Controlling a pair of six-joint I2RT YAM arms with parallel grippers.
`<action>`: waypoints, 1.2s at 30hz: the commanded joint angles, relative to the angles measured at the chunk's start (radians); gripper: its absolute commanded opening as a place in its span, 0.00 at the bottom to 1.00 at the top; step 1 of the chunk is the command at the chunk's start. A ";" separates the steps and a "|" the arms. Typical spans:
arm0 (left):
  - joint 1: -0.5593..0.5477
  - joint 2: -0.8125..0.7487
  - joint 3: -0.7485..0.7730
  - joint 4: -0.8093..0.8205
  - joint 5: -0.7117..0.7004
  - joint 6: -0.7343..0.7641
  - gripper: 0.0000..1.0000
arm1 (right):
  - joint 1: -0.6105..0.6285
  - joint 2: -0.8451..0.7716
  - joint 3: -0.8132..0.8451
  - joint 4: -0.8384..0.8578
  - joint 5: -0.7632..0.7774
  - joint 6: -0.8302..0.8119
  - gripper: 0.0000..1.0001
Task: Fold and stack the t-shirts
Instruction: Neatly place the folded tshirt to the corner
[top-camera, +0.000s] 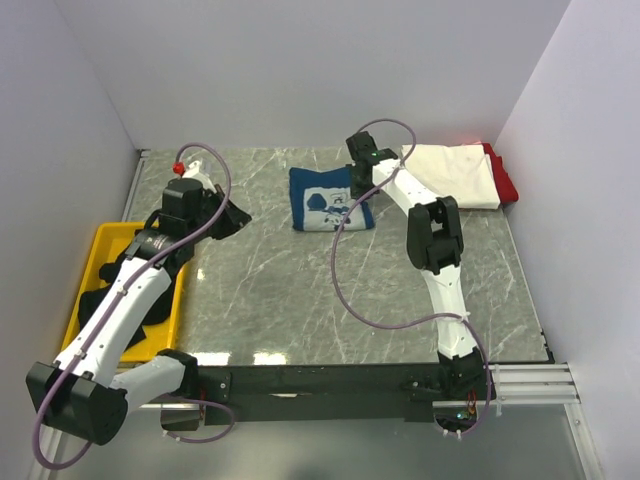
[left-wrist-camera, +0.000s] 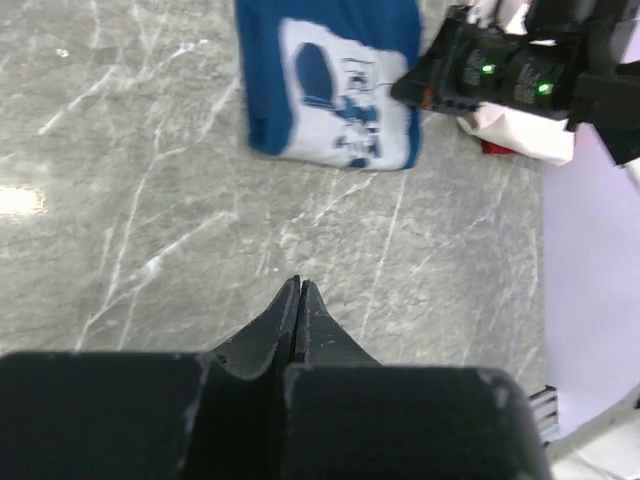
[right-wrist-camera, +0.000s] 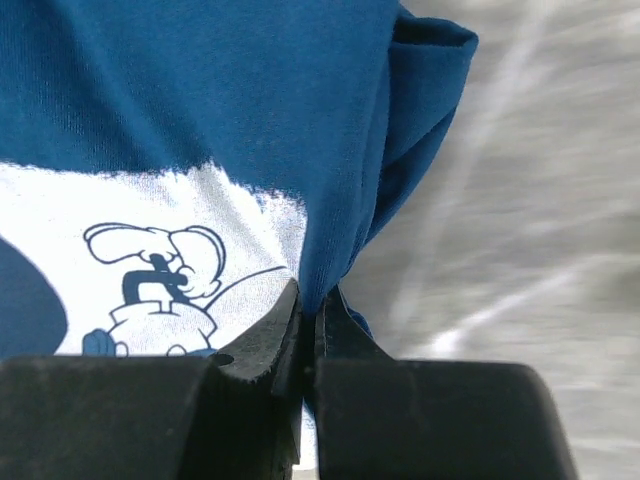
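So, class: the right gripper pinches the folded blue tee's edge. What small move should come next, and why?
Probably lift slightly and draw the navy-blue t-shirt toward the white t-shirt: the right gripper is shut on its edge, it looks folded, and the white one lies folded to its right.

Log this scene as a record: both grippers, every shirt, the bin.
blue tee: folded, print up, mid-table
white tee: folded flat, far right corner, lying on the red one
red tee: under the white tee, only its edge showing
black tees: loose in the bin
bin: yellow, left side of table
left gripper: shut, empty, above bare table
right gripper: shut on the blue tee's edge
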 joint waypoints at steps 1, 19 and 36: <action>-0.004 -0.035 -0.020 -0.022 -0.029 0.054 0.00 | -0.020 -0.080 0.044 -0.012 0.160 -0.182 0.00; -0.002 -0.101 -0.123 -0.048 -0.109 0.138 0.01 | -0.174 -0.226 0.113 -0.004 0.310 -0.481 0.00; -0.001 -0.064 -0.167 -0.014 -0.093 0.155 0.01 | -0.221 -0.252 0.254 0.023 0.332 -0.550 0.00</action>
